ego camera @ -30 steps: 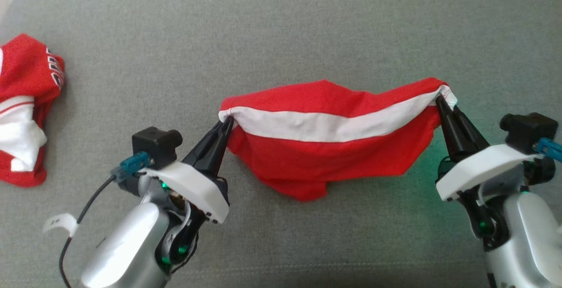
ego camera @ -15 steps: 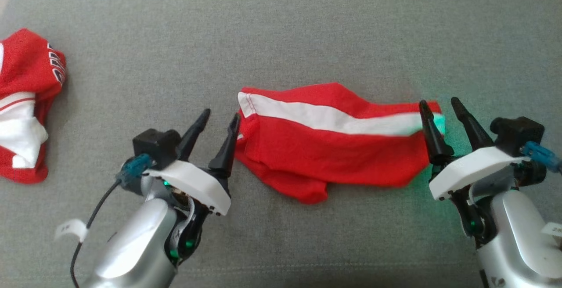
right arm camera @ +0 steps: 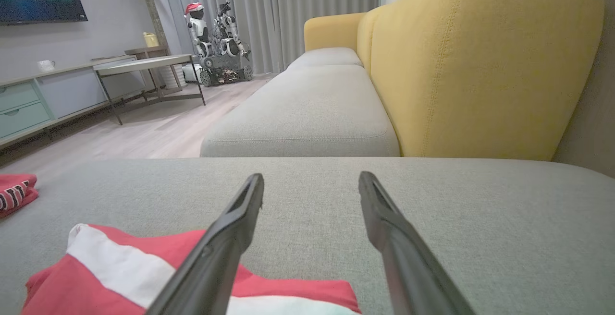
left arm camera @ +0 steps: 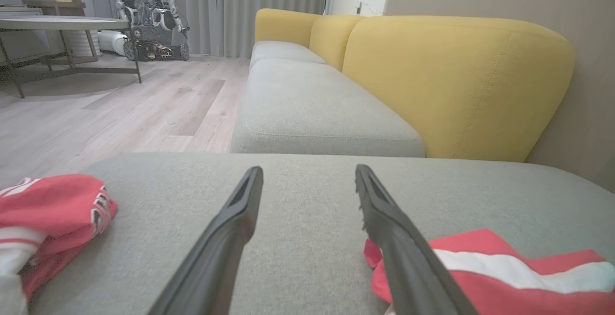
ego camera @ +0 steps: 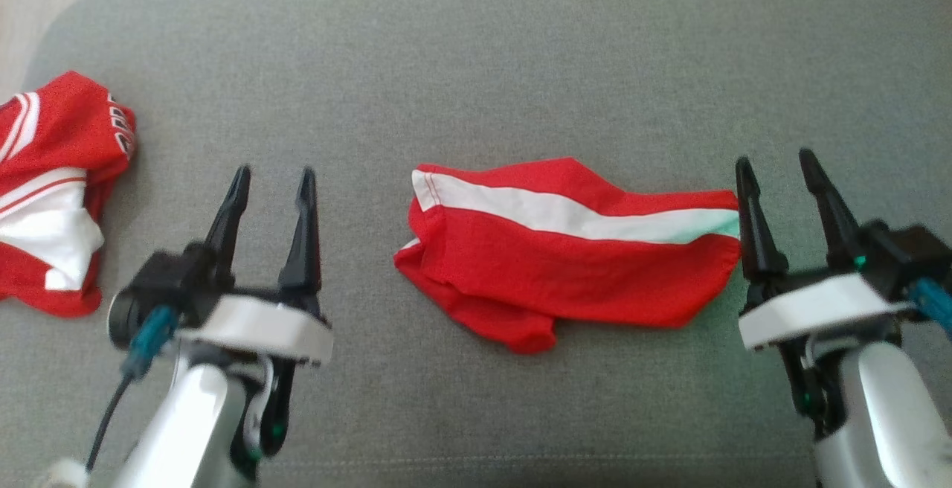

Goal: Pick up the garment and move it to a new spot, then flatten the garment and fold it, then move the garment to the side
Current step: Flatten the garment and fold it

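Observation:
The garment [ego camera: 565,250], red with a white stripe, lies loosely folded on the grey cushion [ego camera: 476,64] in the middle of the head view. It also shows at the lower right of the left wrist view as the garment [left arm camera: 504,276] and at the lower left of the right wrist view as the garment [right arm camera: 110,267]. My left gripper [ego camera: 271,179] stands open well to its left, empty. My right gripper [ego camera: 777,164] is open just off the garment's right end, holding nothing.
A second red and white garment [ego camera: 52,190] lies bunched at the cushion's left edge. Behind the cushion runs a sofa with a yellow backrest [left arm camera: 456,84]. A wooden floor [left arm camera: 120,103], a table [right arm camera: 144,65] and another robot [right arm camera: 216,41] lie beyond.
Both grippers let go of the garment's ends and opened; the garment dropped flat onto the cushion. The left gripper drew away to the left, the right rose slightly. The camera shifted.

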You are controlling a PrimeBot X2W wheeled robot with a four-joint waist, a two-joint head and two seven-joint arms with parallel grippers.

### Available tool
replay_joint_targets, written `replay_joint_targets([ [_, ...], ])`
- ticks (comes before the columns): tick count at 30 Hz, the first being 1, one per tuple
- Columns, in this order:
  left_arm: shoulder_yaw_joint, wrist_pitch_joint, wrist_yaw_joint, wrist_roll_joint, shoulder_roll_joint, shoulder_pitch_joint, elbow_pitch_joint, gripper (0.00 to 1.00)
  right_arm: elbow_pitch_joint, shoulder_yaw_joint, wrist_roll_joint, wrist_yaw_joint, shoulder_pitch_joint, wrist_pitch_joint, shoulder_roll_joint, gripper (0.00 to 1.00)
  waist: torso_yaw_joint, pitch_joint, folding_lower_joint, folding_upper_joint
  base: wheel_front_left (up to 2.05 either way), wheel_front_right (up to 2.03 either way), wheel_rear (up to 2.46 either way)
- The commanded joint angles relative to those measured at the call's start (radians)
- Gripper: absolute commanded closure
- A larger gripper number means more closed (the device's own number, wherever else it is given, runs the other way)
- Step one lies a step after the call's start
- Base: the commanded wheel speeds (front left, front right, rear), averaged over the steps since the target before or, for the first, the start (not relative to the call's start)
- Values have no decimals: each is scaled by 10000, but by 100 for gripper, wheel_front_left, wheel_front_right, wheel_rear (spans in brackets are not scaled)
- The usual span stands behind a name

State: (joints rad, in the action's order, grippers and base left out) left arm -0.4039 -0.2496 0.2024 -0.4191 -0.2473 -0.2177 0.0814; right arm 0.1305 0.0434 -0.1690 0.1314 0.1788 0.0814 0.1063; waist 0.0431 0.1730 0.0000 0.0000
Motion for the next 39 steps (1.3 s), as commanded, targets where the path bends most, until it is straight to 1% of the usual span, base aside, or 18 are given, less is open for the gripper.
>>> replay_joint_targets([
  [1, 563, -120, 46, 190, -248, 73, -443, 0, -517, 91, 131, -7, -123, 73, -38, 0, 62, -152, 0, 0, 0, 0, 0],
  [7, 792, -121, -39, 464, -301, 913, -578, 0, -1053, -100, 326, -7, -820, -104, -196, 0, 134, -473, 0, 0, 0, 0, 0],
  [13, 755, -121, -84, 637, -370, 1283, -512, 0, -1478, -133, 421, -7, -1316, -339, -326, 0, 127, -600, 0, 0, 0, 0, 0],
  [21, 751, -121, -100, 665, -375, 1267, -444, 0, -1712, -141, 461, -7, -1430, -519, -421, 0, 109, -541, 0, 0, 0, 0, 0],
  [35, 755, -122, -165, 669, -347, 1187, -352, 0, -1736, -174, 420, -7, -1412, -593, -484, 0, 103, -519, 0, 0, 0, 0, 0],
  [37, 745, -122, -223, 652, -335, 1114, -379, 0, -1754, -181, 400, -7, -1389, -605, -490, 0, 103, -464, 0, 0, 0, 0, 0],
  [39, 679, -63, -393, 545, -296, 917, -396, 0, -1786, -210, 376, -7, -1343, -642, -496, 0, 118, -345, 0, 0, 0, 0, 0],
])
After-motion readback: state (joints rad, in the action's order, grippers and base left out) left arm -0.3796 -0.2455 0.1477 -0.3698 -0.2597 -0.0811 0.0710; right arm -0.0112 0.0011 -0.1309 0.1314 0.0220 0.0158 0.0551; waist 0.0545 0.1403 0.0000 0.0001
